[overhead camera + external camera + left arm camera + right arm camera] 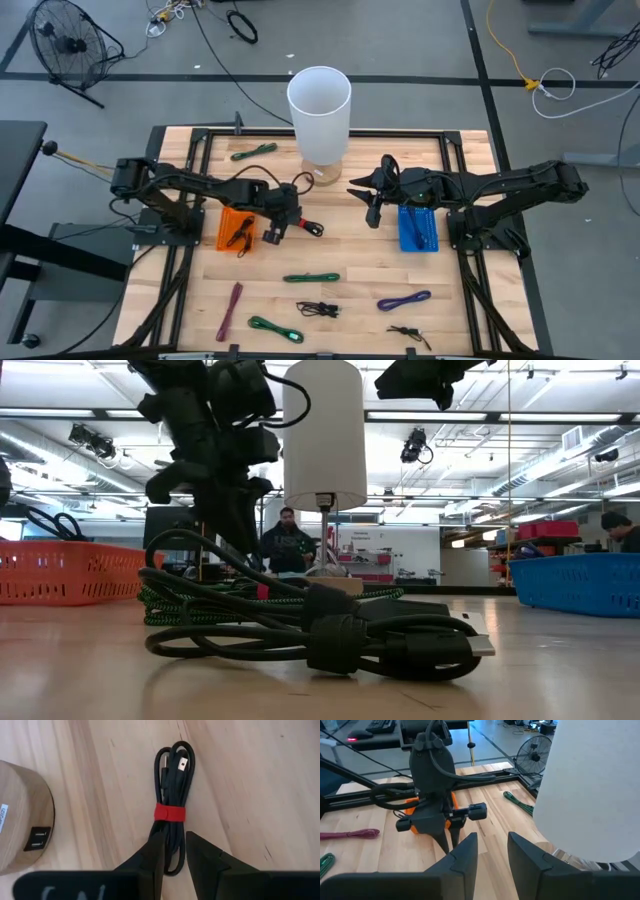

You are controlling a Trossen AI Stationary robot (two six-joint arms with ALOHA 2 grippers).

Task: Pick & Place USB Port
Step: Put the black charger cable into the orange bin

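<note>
Your left claw (290, 226) hangs low over the middle of the wooden table (350, 260), just right of the orange bin (236, 230). In the left wrist view its two fingers (152, 857) straddle the near end of a black cable bundle with a red band (171, 807); they stand slightly apart on either side of the bundle, and you cannot tell whether they already press on it. The bundle lies flat on the table, close to the round wooden base (22, 817) of the white lamp (319, 112), whose two USB ports (36, 839) face the cable. Your right claw (372, 208) hovers beside the lamp, above the table near the blue bin (418, 229), with its fingers (465, 852) spread a little and nothing between them. Other bundled cables lie scattered across the table: a green one (254, 152) at the far side, and green (311, 277), purple (404, 299), maroon (230, 310) and black (317, 309) ones toward the near side.
</note>
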